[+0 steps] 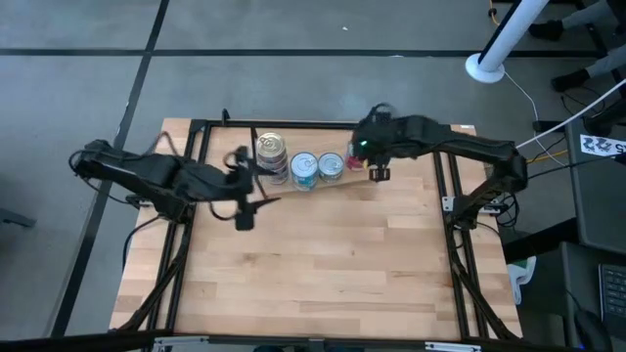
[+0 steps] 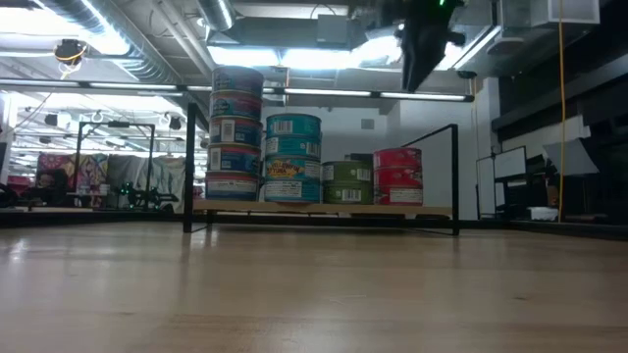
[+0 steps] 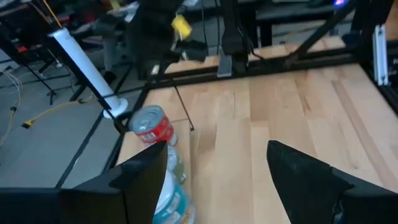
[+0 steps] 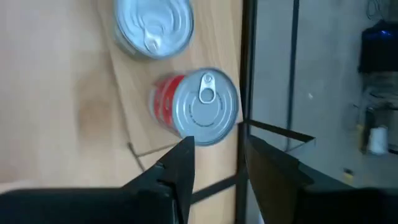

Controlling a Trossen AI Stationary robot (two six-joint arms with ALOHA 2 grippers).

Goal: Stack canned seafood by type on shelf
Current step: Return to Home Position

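Observation:
The shelf (image 2: 324, 209) stands near the table's far edge and carries four stacks of tins. From left to right in the low view there is a tall blue-and-red stack (image 2: 234, 132), four teal tins (image 2: 292, 157), two green-labelled tins (image 2: 347, 183) and three red tins (image 2: 397, 176). My right gripper (image 2: 420, 59) hangs open well above the red stack, and its wrist view looks down on that stack's silver lid (image 4: 202, 109). My left gripper (image 1: 245, 189) is open and empty at the shelf's left end, in front of it. Its wrist view looks along the row to the red tins (image 3: 152, 124).
Black rails (image 1: 201, 147) frame the wooden tabletop (image 1: 323, 264), whose near half is bare wood. A white post (image 1: 494, 49) stands on the floor beyond the far right corner. The shelf's thin black wire frame (image 2: 456, 176) rises at its ends.

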